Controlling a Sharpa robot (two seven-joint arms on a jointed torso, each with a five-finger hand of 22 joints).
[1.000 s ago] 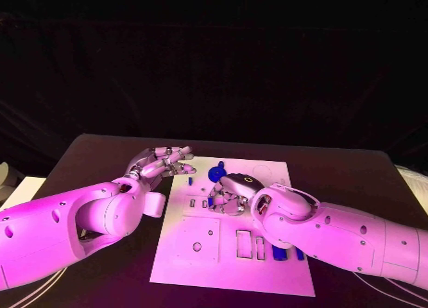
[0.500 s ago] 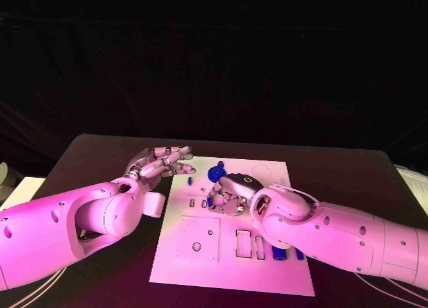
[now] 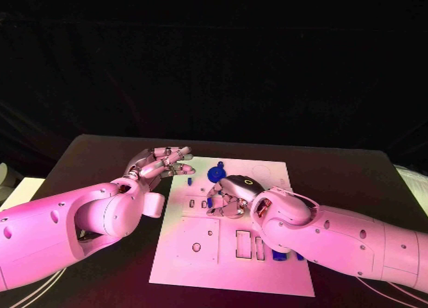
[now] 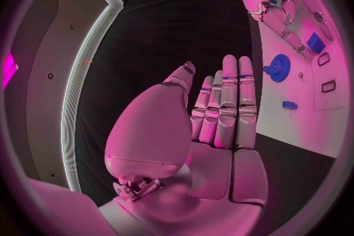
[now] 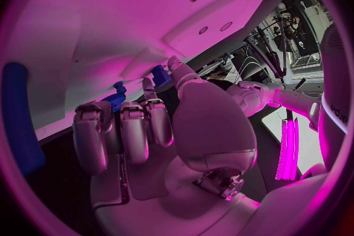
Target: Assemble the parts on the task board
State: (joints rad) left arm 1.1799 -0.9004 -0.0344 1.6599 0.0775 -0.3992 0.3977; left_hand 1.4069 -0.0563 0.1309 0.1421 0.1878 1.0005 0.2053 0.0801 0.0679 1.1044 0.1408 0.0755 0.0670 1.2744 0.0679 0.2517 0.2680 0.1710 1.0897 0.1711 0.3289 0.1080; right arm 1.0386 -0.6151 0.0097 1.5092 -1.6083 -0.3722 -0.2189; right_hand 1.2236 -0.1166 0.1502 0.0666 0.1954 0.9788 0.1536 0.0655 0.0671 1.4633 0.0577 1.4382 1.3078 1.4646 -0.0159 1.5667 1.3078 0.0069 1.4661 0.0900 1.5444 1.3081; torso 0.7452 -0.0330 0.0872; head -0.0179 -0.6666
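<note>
The right hand (image 3: 230, 196) hovers low over the middle of the task board (image 3: 200, 253), fingers curled in; whether it holds a part I cannot tell. The left hand (image 3: 163, 162) waits open and empty beside the board's far-left corner. A blue gear (image 3: 217, 173) sits just beyond the right hand, so a careless sweep could knock it across the bench (image 3: 102, 151).

Right robot hand (image 5: 159, 130) hovering close over the white task board (image 5: 111, 17), fingers (image 5: 133, 130) curled inward and bunched together. Blue toothed part (image 5: 115, 99) just beyond the fingertips (touching or not, cannot tell). Long blue part (image 5: 18, 115) lying well apart.
</note>
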